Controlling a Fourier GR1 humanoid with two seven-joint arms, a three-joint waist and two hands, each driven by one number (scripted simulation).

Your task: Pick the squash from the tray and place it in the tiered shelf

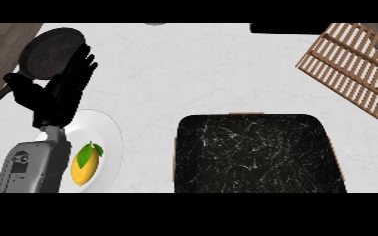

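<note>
**One robot hand in view, and no squash on the tray**

One robot hand (63,87), the left, rests with its fingers straight and spread, holding nothing, above the white round plate (109,145) at the left of the pale marbled bench (192,65). A yellow lemon with a green leaf (85,166) lies on that plate; a dark round pan (48,50) sits behind. The black speckled tray with wooden handles (255,152) shows no squash, and none appears on the slatted wooden tiered shelf (347,62) at far right. The right robot hand is out of sight, so whether it carries the squash cannot be told. Placement looks unfinished.
</note>
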